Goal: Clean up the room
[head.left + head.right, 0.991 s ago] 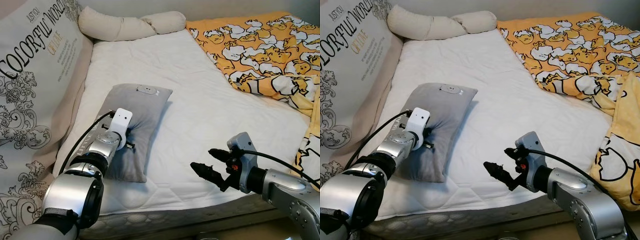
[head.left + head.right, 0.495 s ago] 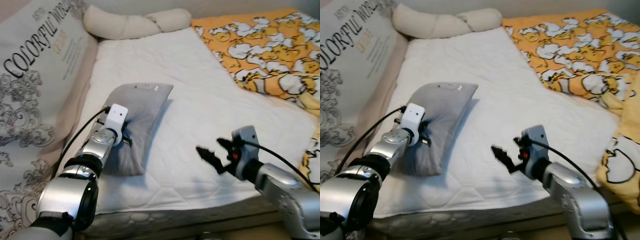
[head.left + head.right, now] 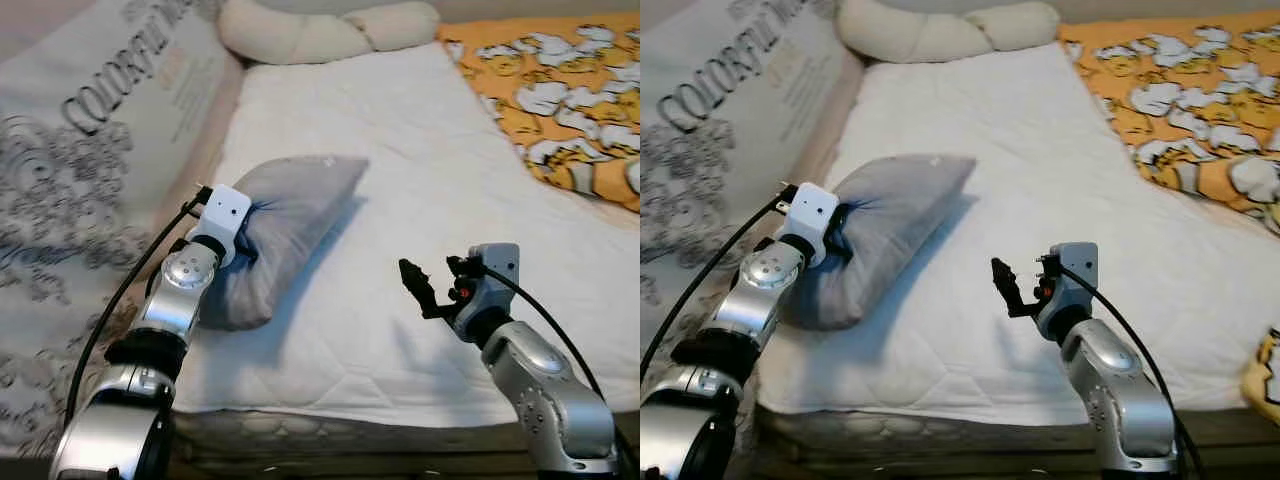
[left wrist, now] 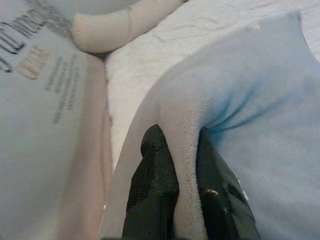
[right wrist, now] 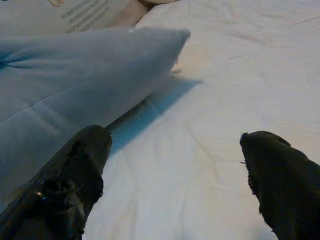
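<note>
Nearest, the right gripper (image 3: pixel 415 284) hovers over the white bed (image 3: pixel 420 170) near its front edge, its jaws spread wide apart with nothing between them, pointing toward the grey pillow (image 3: pixel 285 215). Just beyond and to the left, the left gripper (image 4: pixel 177 170) has its jaws clamped on a pinched fold at the pillow's left side; the pillow is held up over the bed's left side. Beside it a large printed cushion (image 3: pixel 100 140) leans along the bed's left edge. Farther back lies a cream bolster (image 3: pixel 320 30), and to the right a yellow patterned blanket (image 3: pixel 560 90).
</note>
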### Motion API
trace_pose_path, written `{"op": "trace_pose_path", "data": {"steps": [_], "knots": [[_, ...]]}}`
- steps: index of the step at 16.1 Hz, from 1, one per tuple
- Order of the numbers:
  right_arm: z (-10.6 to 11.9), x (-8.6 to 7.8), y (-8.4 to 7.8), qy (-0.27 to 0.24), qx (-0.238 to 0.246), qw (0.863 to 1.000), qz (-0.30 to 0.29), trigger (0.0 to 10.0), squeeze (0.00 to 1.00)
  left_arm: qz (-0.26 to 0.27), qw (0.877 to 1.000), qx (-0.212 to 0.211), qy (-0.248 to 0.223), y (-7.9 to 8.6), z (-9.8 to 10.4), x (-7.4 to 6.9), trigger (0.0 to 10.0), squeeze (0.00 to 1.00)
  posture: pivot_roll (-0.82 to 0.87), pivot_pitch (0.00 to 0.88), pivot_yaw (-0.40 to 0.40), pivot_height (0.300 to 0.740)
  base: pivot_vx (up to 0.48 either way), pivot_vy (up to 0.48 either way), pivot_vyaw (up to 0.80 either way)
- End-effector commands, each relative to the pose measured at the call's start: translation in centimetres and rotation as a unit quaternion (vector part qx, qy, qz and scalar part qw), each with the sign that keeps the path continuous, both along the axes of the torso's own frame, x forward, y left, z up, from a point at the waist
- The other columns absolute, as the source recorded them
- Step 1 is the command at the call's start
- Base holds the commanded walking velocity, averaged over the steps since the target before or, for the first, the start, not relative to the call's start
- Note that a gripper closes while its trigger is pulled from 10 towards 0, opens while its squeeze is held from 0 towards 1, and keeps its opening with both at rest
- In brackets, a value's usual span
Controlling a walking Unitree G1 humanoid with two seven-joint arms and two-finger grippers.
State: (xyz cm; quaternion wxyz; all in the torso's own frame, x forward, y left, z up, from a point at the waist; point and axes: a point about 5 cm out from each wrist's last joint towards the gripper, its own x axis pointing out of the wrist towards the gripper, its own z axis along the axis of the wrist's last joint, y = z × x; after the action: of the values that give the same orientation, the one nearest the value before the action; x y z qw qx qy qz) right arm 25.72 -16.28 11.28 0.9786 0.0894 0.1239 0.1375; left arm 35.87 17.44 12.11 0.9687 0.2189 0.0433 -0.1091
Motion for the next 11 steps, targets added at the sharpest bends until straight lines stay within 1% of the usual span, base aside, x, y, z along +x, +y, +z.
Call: {"op": "trace_pose_path", "data": {"steps": [1,2,3,5,7,8,9,10,11], "knots": [[-0.1,0.1,0.0,-0.005,-0.001,1.000,-0.016,10.0,0.00,0.008,0.999,0.007,-0.044,0.3,2.0,0.1,0.0,0.00,-0.08,0.000,0.170,0.740,0.000,0.000,0.00],[0.3,0.1,-0.1,-0.024,-0.002,0.999,-0.036,10.0,0.00,0.016,0.999,-0.017,-0.046,0.0,2.1,-0.3,4.5,0.00,-0.08,0.000,0.170,0.740,0.000,0.000,0.00],[0.6,0.1,-0.3,-0.035,-0.004,0.998,-0.052,10.0,0.00,0.026,0.998,-0.039,-0.042,-0.3,2.0,-0.6,10.0,0.00,-0.08,0.000,0.170,0.740,0.000,0.000,0.00],[0.6,0.1,-0.2,-0.047,-0.021,0.997,-0.064,10.0,0.00,0.024,0.997,-0.050,-0.053,-0.6,2.2,-0.9,10.0,0.00,-0.08,0.000,0.167,0.740,0.000,0.000,0.00],[0.9,0.1,-0.1,-0.061,-0.028,0.994,-0.086,10.0,0.00,0.012,0.994,-0.062,-0.095,-1.1,3.2,-1.5,10.0,0.00,-0.08,0.000,0.161,0.740,0.000,0.000,0.00],[0.8,0.1,-0.3,-0.060,-0.023,0.993,-0.102,10.0,0.00,0.009,0.994,-0.064,-0.094,-1.2,3.3,-1.7,10.0,0.00,-0.08,0.000,0.151,0.740,0.000,0.000,0.00],[0.7,0.0,-0.4,-0.062,-0.014,0.990,-0.123,10.0,0.00,0.010,0.994,-0.065,-0.086,-1.4,3.2,-1.9,10.0,0.00,-0.08,0.000,0.145,0.740,0.000,0.244,0.00],[0.7,0.0,-0.4,-0.062,-0.013,0.990,-0.124,10.0,0.00,0.010,0.994,-0.066,-0.085,-1.5,3.2,-1.9,10.0,0.00,-0.08,0.000,0.144,0.740,0.000,0.244,0.00],[0.5,-0.1,-0.4,-0.054,0.000,0.990,-0.127,10.0,0.00,0.015,0.993,-0.079,-0.084,-1.6,3.3,-1.9,10.0,0.00,-0.08,0.000,0.138,0.740,0.000,0.439,0.00]]}}
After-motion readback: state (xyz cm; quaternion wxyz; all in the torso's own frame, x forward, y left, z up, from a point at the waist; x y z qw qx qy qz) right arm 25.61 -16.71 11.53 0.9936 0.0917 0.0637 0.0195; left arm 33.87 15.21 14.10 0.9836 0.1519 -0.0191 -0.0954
